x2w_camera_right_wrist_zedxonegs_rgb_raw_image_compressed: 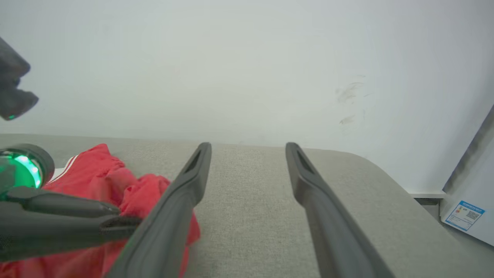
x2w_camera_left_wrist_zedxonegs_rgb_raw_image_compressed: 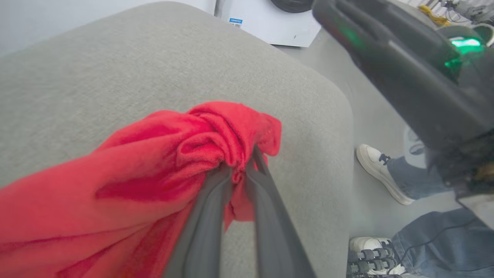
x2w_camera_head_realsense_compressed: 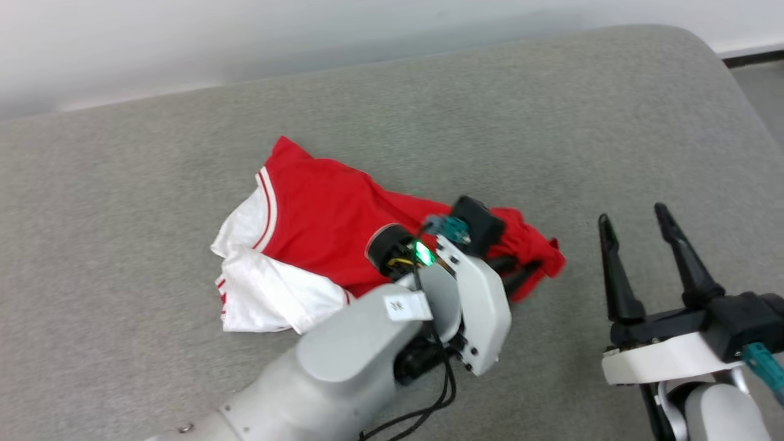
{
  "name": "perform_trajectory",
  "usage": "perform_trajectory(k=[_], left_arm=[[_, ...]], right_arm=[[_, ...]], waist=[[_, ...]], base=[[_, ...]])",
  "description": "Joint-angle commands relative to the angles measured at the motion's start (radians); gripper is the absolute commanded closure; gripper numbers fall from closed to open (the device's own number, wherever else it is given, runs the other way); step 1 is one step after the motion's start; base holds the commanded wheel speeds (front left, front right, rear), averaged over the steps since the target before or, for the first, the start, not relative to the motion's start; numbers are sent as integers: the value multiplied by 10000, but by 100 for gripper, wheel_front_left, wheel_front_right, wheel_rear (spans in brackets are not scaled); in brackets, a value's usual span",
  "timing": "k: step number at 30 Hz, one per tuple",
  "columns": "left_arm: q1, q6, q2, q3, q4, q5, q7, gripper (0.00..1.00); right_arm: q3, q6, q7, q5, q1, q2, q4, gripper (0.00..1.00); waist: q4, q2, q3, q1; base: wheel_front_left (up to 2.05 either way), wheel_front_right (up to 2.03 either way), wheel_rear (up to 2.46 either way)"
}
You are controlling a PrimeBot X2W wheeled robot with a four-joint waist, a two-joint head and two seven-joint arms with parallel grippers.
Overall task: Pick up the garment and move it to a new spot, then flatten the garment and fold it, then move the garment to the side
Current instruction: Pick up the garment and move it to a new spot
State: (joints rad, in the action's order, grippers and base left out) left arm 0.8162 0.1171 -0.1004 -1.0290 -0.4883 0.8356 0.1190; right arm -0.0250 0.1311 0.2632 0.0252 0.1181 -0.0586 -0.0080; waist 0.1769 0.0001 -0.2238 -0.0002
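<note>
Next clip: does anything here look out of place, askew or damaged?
Nothing looks damaged. The garment lies crumpled, not flat, on the grey cushion, white sleeves bunched at one end. The left gripper is shut on a pinched red edge. The right gripper is open over bare cushion. A person's shoes stand close beside the cushion.

There is one red jersey garment with white sleeves [x2w_camera_head_realsense_compressed: 324, 214] and one grey fabric-covered pad [x2w_camera_head_realsense_compressed: 551, 110]. The grippers number two, the left gripper [x2w_camera_head_realsense_compressed: 531, 269] and the right gripper [x2w_camera_head_realsense_compressed: 634, 215], each with two long dark fingers [x2w_camera_head_realsense_compressed: 617, 275], four in all. There are two white sneakers [x2w_camera_left_wrist_zedxonegs_rgb_raw_image_compressed: 380, 170], two blue denim trouser legs [x2w_camera_left_wrist_zedxonegs_rgb_raw_image_compressed: 415, 179], one white cabinet [x2w_camera_right_wrist_zedxonegs_rgb_raw_image_compressed: 474, 181] and one blue-and-white sticker [x2w_camera_right_wrist_zedxonegs_rgb_raw_image_compressed: 465, 215].
</note>
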Motion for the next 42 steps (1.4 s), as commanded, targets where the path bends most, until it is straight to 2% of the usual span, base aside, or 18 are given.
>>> perform_trajectory(k=[1,6,8,9,14,18,22,26,31,35,38,42], left_arm=[[86,48,68,-141,-208,-47,-128,100],[218,117,463,-1049,-931,-30,-528,100],[281,118,477,-1320,-1082,37,-772,73],[282,124,494,-1431,-1032,124,-935,0],[390,127,492,-1650,-1273,408,-1665,0],[542,99,417,-1260,-1674,543,-2538,0],[475,-264,-238,-568,-1928,535,-3457,0],[72,-832,-1134,413,-1661,426,-3801,0],[-1046,-1552,-2474,2189,-171,-242,-3848,0],[-2603,-1990,-3122,3703,1519,-1008,-3841,0],[-3987,-2256,-3246,4733,2666,-1547,-3843,0],[-5694,-2273,-2887,5797,3906,-2115,-3844,0]], right_arm=[[117,-7,22,3,92,63,-86,0],[477,-5,24,146,215,104,-178,0],[499,-7,22,200,222,107,-196,0],[504,-5,24,236,199,106,-184,0],[346,-5,22,217,-14,99,-67,0],[391,-7,22,148,-186,92,1,0],[449,-7,22,84,-331,93,63,0],[443,-5,22,41,-531,92,91,0],[449,-7,22,90,-665,92,78,0],[340,-7,22,120,-757,91,129,0],[261,-7,22,173,-808,93,147,0],[211,-7,24,221,-829,93,127,0]], waist=[[356,-1,-65,2],[695,-1,-132,2],[700,-1,-152,2],[660,-1,-135,2],[174,-1,148,2],[-420,-1,557,2],[-997,-1,999,2],[-1481,-1,1333,2],[-1849,-1,1498,2],[-1977,-1,1552,2],[-2020,-1,1563,2],[-2058,-1,1550,2]], base=[[0,0,0],[0,0,0],[0,0,0],[0,0,0],[0,0,0],[0,0,0],[0,0,0],[0,0,0],[0,0,0],[0,0,0],[0,0,0],[0,0,0]])
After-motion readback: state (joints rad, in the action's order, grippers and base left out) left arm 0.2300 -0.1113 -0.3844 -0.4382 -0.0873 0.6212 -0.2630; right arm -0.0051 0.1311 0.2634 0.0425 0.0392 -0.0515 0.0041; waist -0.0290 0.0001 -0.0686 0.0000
